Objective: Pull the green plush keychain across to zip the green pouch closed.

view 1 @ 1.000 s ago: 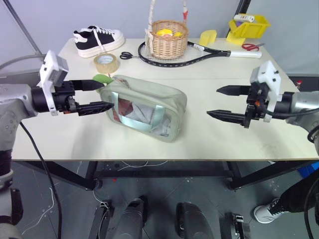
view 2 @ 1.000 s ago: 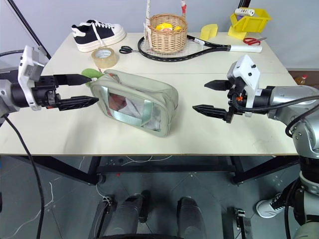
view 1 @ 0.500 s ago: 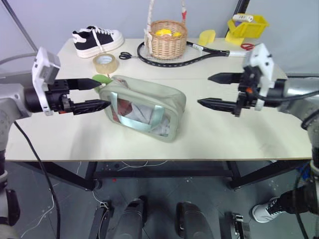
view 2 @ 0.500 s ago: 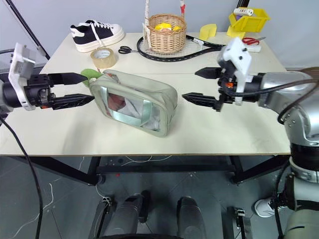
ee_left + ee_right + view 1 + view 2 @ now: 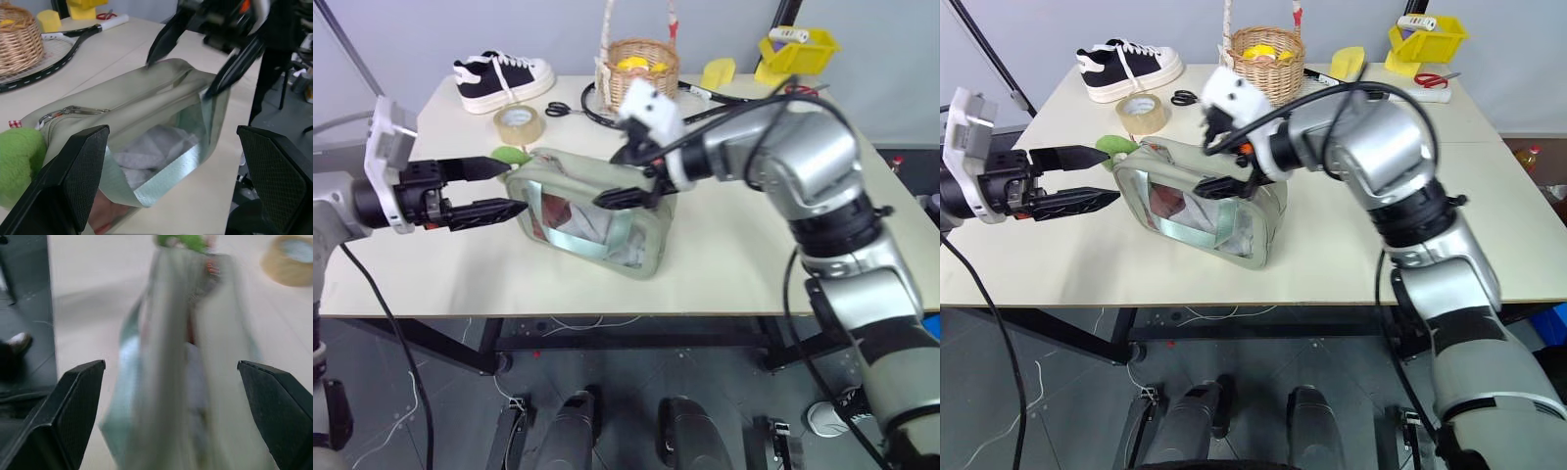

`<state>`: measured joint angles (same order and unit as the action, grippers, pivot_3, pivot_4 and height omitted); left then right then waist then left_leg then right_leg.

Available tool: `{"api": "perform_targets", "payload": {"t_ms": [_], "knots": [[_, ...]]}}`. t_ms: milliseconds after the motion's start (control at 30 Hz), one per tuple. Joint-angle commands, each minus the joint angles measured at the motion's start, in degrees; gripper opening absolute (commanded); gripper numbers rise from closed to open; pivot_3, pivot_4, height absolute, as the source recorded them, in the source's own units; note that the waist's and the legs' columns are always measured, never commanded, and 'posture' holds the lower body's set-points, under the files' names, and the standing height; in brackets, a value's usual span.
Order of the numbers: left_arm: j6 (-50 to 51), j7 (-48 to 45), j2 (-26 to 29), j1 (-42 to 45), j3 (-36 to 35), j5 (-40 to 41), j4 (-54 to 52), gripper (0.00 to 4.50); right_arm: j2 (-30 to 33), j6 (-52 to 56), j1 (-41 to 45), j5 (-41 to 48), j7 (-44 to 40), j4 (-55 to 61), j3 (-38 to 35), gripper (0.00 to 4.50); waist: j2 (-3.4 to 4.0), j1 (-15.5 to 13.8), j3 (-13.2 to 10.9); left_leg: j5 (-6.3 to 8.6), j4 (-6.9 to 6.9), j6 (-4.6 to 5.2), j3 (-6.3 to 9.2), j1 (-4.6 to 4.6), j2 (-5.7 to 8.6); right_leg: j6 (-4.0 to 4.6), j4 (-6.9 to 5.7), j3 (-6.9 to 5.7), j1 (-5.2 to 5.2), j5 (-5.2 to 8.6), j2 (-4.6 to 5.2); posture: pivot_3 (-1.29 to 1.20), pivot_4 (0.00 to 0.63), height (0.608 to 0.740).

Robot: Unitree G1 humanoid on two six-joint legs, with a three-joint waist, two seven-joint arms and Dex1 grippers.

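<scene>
With both claws released, brace the pouch [image 5: 597, 211] at frame centre using your right claw [image 5: 625, 174], then clench the left claw [image 5: 514, 186] on the keychain [image 5: 514, 155].

no readable text, labels or signs

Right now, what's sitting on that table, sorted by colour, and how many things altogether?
Green: 2, the green pouch and the green plush keychain.
Yellow: 2, a bin and a wedge.
Black: 2, a racket and black-handled scissors.
Black and white: 1, a sneaker.
Tan: 2, a wicker basket and a tape roll.
Red: 1, red-handled scissors.
Total: 10.
</scene>
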<state>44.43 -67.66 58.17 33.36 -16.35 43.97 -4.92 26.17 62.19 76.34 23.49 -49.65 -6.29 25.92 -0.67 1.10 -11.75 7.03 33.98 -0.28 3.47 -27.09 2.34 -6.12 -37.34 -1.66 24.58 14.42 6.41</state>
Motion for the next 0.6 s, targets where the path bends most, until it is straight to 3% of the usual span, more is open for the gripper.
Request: {"api": "perform_targets", "payload": {"t_ms": [33,67,300,600], "knots": [[-1.11,-0.38,1.15,0.42,-1.69,0.34,-1.40,4.50,-1.98,-1.06,3.38,-3.93,-0.41,-5.09,1.72,3.95,0.00,-0.17,0.00,0.00,0.00,-0.01,0.00,0.00,0.02,0.00,0.00,0.00,-0.01,0.00,0.00,0.00,0.150,0.724],[-0.92,-0.17,1.13,0.29,-1.84,0.56,-1.76,4.50,-2.49,-1.67,3.92,-4.70,-0.78,-6.34,1.97,3.60,-0.01,-0.21,0.01,-0.01,0.01,-0.02,0.00,0.01,0.02,0.00,0.00,0.00,-0.03,0.00,0.00,0.00,0.150,0.724],[-1.19,0.57,0.56,-0.13,-1.66,0.51,-2.11,4.50,-0.20,-3.34,4.33,-6.61,-8.05,-4.41,3.54,0.03,-0.01,0.05,0.00,-0.02,-0.03,-0.04,-0.02,0.01,0.03,-0.05,-0.04,0.00,0.02,-0.03,-0.06,0.00,0.150,0.724],[-2.17,0.95,-0.41,0.95,-0.42,0.08,-1.44,4.50,9.78,-17.94,2.89,-12.86,-20.08,-3.53,4.63,0.03,0.00,0.02,0.00,-0.02,-0.02,-0.06,-0.02,0.02,0.01,-0.01,-0.06,0.01,0.05,-0.05,-0.21,0.00,0.150,0.724]]}}
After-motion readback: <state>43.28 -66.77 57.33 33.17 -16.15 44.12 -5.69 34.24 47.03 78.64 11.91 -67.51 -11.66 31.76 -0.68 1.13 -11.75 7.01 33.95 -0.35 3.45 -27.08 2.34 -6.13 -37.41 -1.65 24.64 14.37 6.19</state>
